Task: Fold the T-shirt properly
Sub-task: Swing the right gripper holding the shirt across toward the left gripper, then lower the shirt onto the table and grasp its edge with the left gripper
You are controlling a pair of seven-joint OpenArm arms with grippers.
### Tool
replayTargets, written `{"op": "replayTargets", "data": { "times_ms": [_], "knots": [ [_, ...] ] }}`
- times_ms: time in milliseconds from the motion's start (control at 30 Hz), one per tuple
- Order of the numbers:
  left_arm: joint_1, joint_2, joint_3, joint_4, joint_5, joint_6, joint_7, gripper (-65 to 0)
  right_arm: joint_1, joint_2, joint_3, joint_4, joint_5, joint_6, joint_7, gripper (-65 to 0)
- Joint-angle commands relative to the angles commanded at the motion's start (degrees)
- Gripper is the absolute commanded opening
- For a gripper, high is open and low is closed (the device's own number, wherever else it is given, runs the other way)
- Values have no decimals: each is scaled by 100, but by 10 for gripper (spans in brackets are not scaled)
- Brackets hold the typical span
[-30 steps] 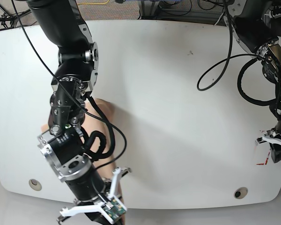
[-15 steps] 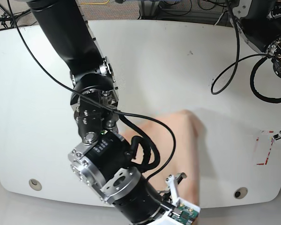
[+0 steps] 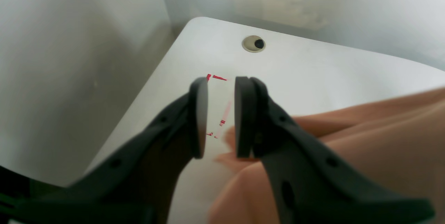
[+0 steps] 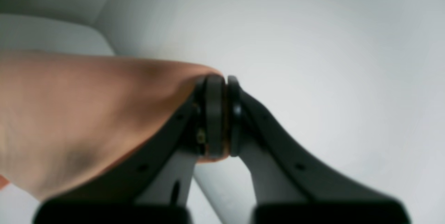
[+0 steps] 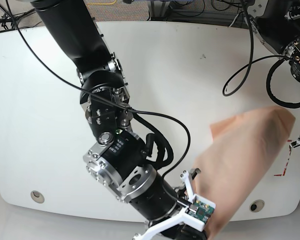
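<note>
The peach-pink T-shirt (image 5: 250,160) hangs stretched in the air over the table's right front, running from my right arm's wrist up to the right edge. In the right wrist view my right gripper (image 4: 219,116) is shut on a bunched edge of the T-shirt (image 4: 87,113), which drapes away to the left. My left gripper (image 3: 219,116) is open just above the table's corner. The T-shirt (image 3: 365,147) lies close to its right finger (image 3: 245,116), with a cloth tip low behind the gap. No print shows.
The white table (image 5: 190,75) ends close to the left gripper, with a grommet hole (image 3: 253,44) and red tape marks (image 3: 217,77) at that corner. Another hole (image 5: 37,196) sits at the front left. Black cables (image 5: 250,75) loop over the right side.
My right arm has swung from the table's left front to the right front, carrying the T-shirt. The cloth now spreads wide and reaches the right edge by the left gripper.
</note>
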Motion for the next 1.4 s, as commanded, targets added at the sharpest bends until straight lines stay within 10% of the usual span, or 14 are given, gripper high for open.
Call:
{"op": "replayTargets", "data": {
  "times_ms": [900,1233,1400],
  "knots": [
    [545,211,9,-642,0,0,0,-526,-1407,730,273,0,0,-18,668,-628],
    [949,396,0,-1222,-519,-484,-9,-201,-1714,738,440,0,9,-18,677,-628],
    [1099,484,0,-1310,-563,-492,-9,-144,-1785,738,440,0,9,-18,677,-628]
  ]
}}
